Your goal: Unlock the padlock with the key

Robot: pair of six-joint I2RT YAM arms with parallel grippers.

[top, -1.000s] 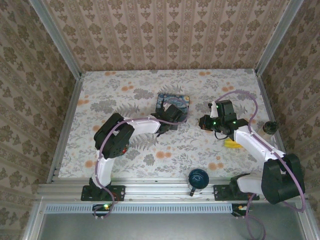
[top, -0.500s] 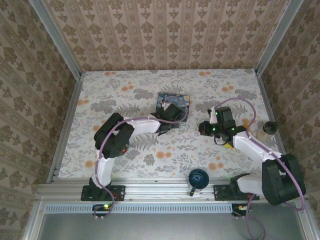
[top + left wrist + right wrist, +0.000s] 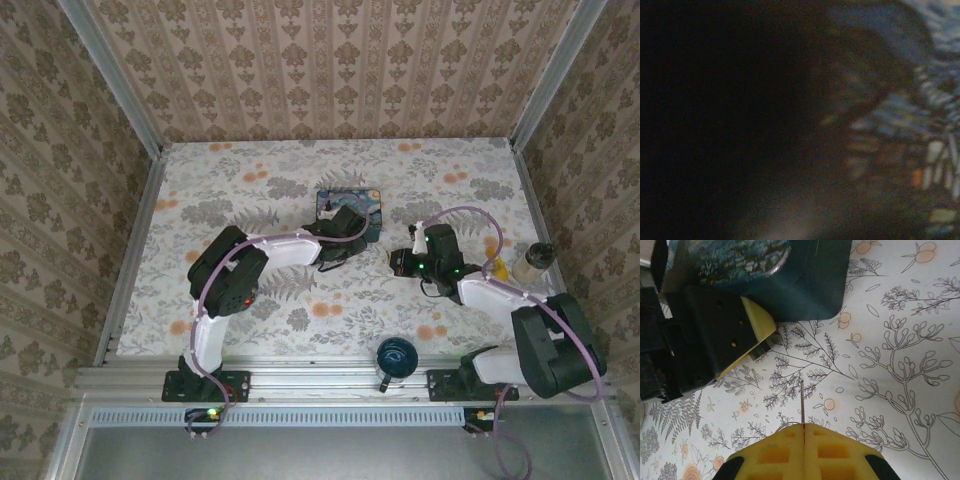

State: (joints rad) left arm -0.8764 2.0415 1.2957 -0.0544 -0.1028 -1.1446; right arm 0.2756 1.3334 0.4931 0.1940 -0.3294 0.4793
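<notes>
1. At 6 o'clock, on the near rim of the floral-print table (image 3: 250, 170), a dark blue mug (image 3: 395, 357) stands between the two arm bases.
2. Just toward 3 o'clock from the table's middle, the right gripper (image 3: 804, 426) lies low over the cloth and faces roughly 10 o'clock. Its yellow pads are pressed flat together, clamping the key (image 3: 802, 402). The key shows edge-on as a thin metal sliver rising from the seam between them, and its tip stands apart from everything ahead of it.
3. Toward 10 o'clock from that tip, near the table's middle, the left gripper (image 3: 345, 232) sits against the near side of the painted tin (image 3: 352, 203). The right wrist camera catches its black body and one yellow pad. Its own wrist camera gives only darkness and blurred blue-and-pale streaks, so whether its fingers are apart, together or gripping something cannot be told.
4. The padlock cannot be picked out with certainty. A small grey piece (image 3: 760, 351) shows at the tip of the left gripper's yellow pad, just beside the tin's dark blue wall, but it is too small to identify.
5. The blue-and-yellow tin lies flat at 12 o'clock from the table's middle, lid up.
6. At 3 o'clock, near the right wall, a small bottle (image 3: 535, 258) stands upright, well apart from both grippers.
</notes>
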